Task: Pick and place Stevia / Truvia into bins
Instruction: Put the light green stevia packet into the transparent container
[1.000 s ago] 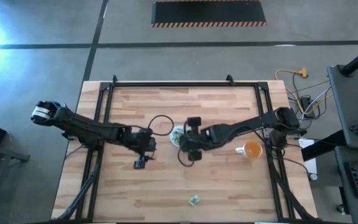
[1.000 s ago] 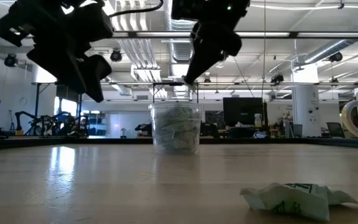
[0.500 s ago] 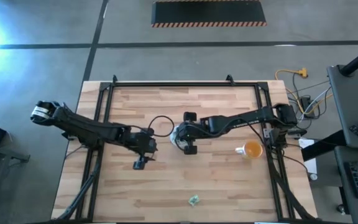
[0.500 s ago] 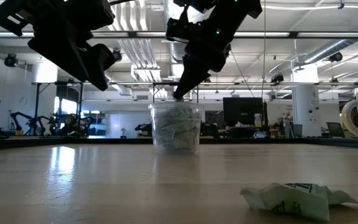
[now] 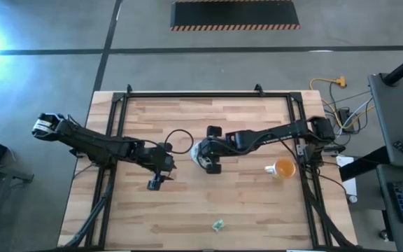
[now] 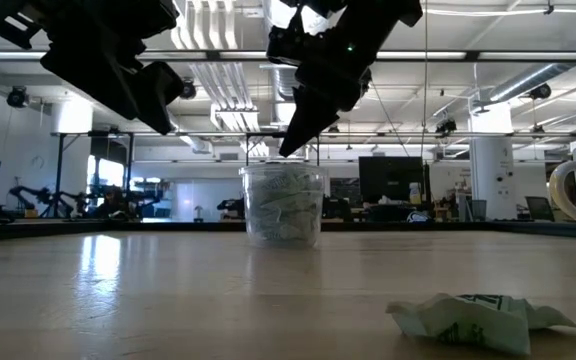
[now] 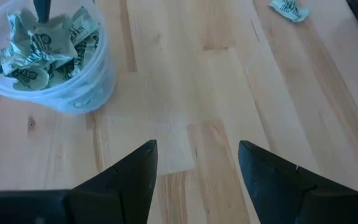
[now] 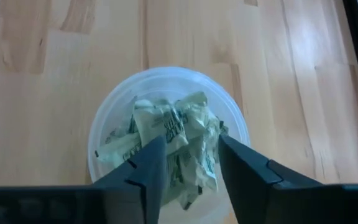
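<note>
The bin is a translucent white cup [image 5: 199,149] standing near the table's middle, heaped with crumpled green-and-white Stevia packets [image 8: 173,134]. My right gripper [image 8: 191,140] hangs just above the cup's mouth [image 6: 290,148], open, a finger on either side of the topmost packet, which lies on the heap. One loose packet [image 5: 218,225] lies flat near the table's front edge [image 6: 473,318]. My left gripper [image 5: 154,184] hovers open over bare wood to the left of the cup [image 7: 197,146], with nothing between its fingers.
A white mug [image 5: 283,168] stands to the right of the cup, its handle showing at the low view's right edge [image 6: 568,195]. A black cable loop [image 5: 180,140] hangs in the air just left of the cup. Black frame rails [image 5: 117,126] run along the table's sides.
My right gripper has moved from the near right of the cup toward the far left and now stands over the cup's mouth. My left gripper has risen a little.
</note>
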{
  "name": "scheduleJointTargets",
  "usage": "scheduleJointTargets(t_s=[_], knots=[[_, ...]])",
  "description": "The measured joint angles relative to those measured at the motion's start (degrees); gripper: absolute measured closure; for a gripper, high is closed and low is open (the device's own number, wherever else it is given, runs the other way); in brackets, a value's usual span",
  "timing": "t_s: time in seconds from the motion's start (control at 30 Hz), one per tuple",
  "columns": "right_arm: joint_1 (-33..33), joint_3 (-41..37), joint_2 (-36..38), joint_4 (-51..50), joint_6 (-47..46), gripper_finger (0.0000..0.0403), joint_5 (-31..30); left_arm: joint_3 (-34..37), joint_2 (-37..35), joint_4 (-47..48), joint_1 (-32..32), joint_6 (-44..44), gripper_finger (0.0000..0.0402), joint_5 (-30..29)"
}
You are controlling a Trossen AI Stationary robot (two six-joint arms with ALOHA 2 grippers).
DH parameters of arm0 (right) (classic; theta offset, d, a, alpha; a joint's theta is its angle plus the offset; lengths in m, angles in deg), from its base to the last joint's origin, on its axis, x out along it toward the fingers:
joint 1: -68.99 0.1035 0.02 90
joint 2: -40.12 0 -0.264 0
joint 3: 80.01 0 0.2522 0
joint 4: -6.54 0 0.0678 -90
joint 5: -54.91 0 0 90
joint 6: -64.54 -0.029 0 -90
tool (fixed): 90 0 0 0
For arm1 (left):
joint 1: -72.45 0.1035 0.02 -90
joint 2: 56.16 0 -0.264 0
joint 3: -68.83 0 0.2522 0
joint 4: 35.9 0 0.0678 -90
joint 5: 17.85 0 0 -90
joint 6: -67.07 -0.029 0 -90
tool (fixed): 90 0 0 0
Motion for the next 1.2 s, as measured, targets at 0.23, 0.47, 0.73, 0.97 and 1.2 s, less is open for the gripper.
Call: scheduleJointTargets(t_s=[0.23, 0.47, 0.73, 0.97, 1.2], knots=[[0.7, 0.9, 4.1, -10.7, -8.7, 0.0257, -0.4, 0.0, -0.3, 0.1, 0.0, -1.5, 0.0194, 0.0], [9.2, -2.6, 9.8, -15.0, -20.0, 0.0271, 0.6, 0.0, -0.5, 0.1, 0.0, -2.1, 0.0194, -0.1], [23.3, -10.8, 10.7, -9.8, -30.9, 0.0277, 5.5, 0.0, -0.5, 0.7, 0.0, -2.6, 0.0194, -0.1], [32.1, -18.6, 10.7, 13.0, -28.2, 0.0273, 6.1, 0.0, -0.5, 0.7, 0.0, -5.1, 0.0194, -0.1], [32.9, -22.6, 8.6, 25.9, -23.3, 0.0277, 6.0, 0.0, -0.5, 0.7, 0.0, -5.7, 0.0194, -0.2]])
